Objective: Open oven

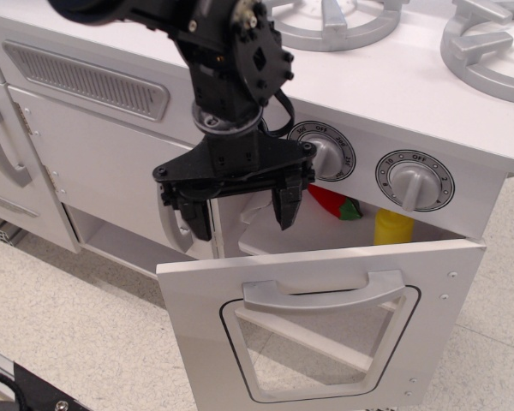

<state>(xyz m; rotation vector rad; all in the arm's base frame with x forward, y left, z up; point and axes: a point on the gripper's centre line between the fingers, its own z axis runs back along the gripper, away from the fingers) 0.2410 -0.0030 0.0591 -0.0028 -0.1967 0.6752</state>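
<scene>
The silver-grey oven door with its rounded clear window and wide bar handle hangs swung out sideways and open below the knob panel. My black gripper hovers above the door's upper left edge, in front of the oven opening. Its two fingers point down, spread apart, with nothing between them. It touches neither the door nor the handle.
Two knobs show on the white front panel; my arm hides the left part of the panel. A red-and-green item and a yellow bottle sit inside the oven. Grey cabinet doors with loop handles stand left. Burners are on top.
</scene>
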